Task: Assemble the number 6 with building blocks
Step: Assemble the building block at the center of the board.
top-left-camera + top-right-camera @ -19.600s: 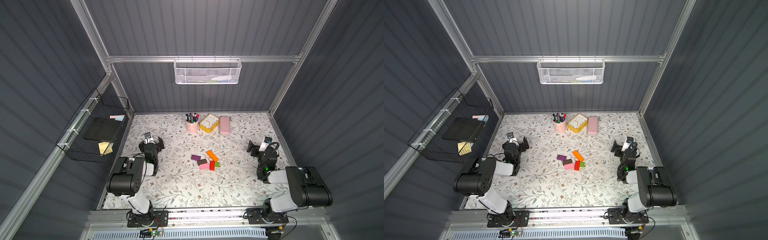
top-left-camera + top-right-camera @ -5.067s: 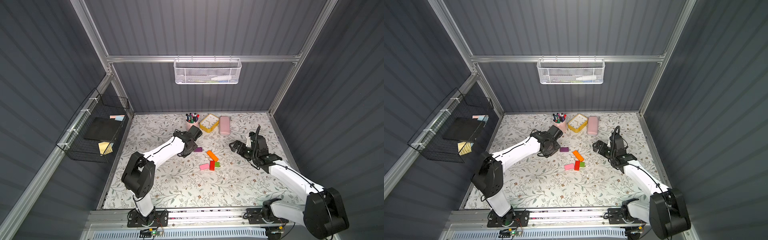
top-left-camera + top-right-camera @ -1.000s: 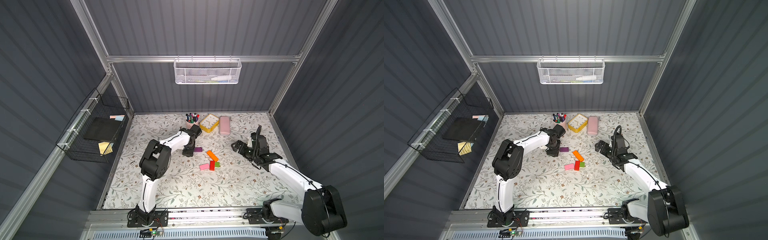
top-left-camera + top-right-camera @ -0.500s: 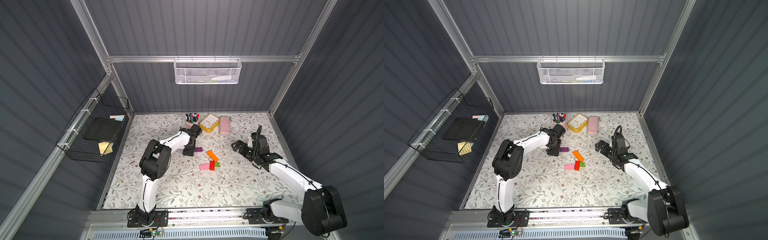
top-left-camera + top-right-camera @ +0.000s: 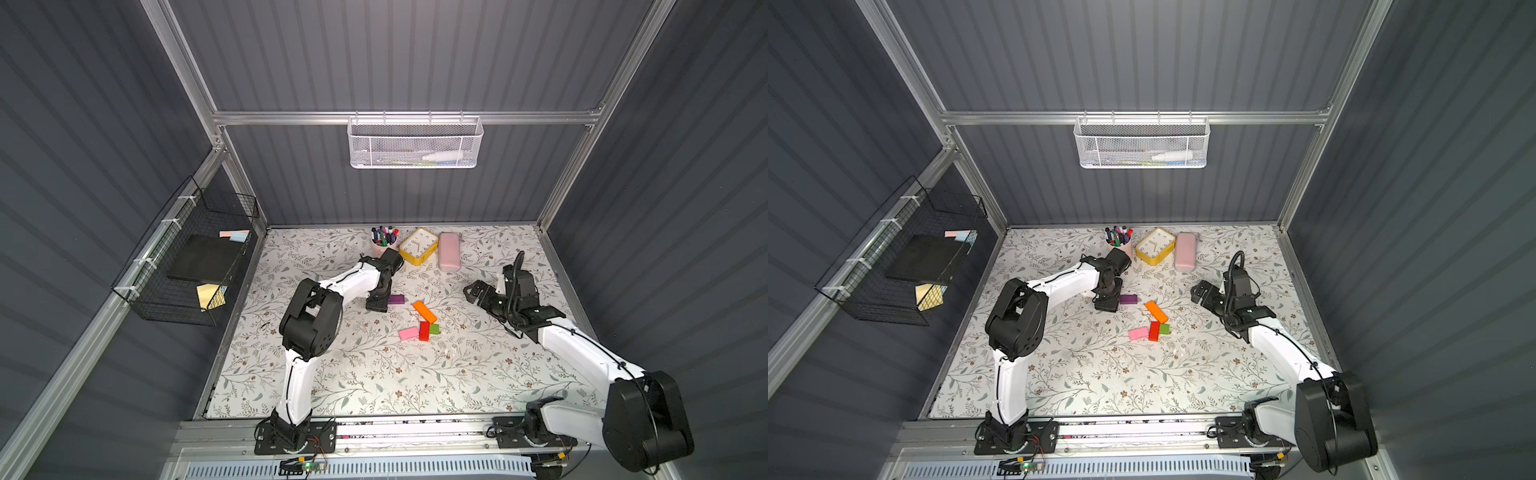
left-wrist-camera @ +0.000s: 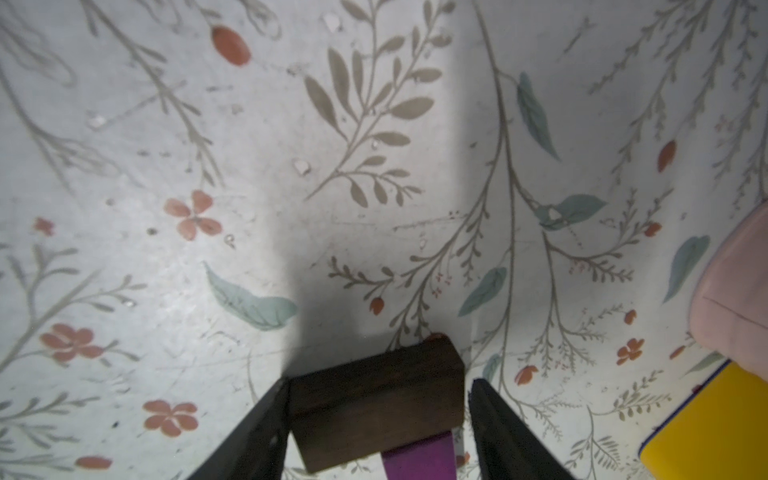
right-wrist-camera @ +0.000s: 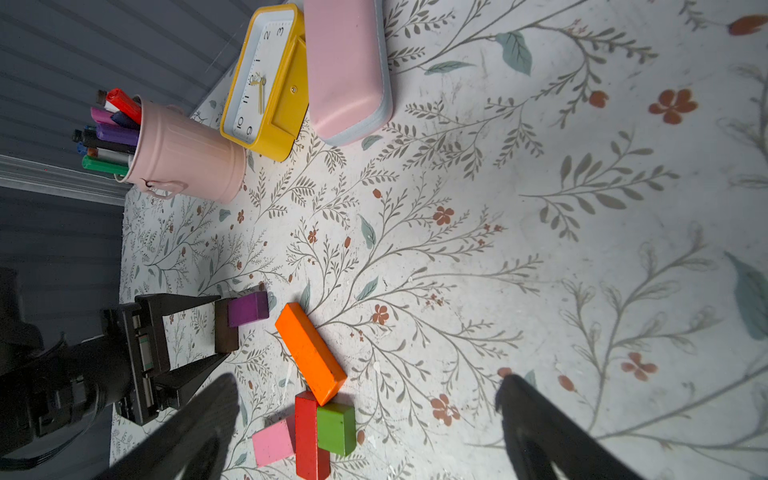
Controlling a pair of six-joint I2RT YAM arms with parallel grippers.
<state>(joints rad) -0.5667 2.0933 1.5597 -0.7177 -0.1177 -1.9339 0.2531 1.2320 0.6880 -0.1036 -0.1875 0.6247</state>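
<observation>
Right wrist view: floral tabletop (image 7: 540, 208), grey ribbed wall (image 7: 124, 41); left gripper (image 7: 223, 327) loose around brown block (image 7: 227, 340), right gripper (image 7: 365, 380) spread.

The tabletop (image 5: 374, 374) is lit brightly from above. Soft shadow is cast across it in the left wrist view.
</observation>
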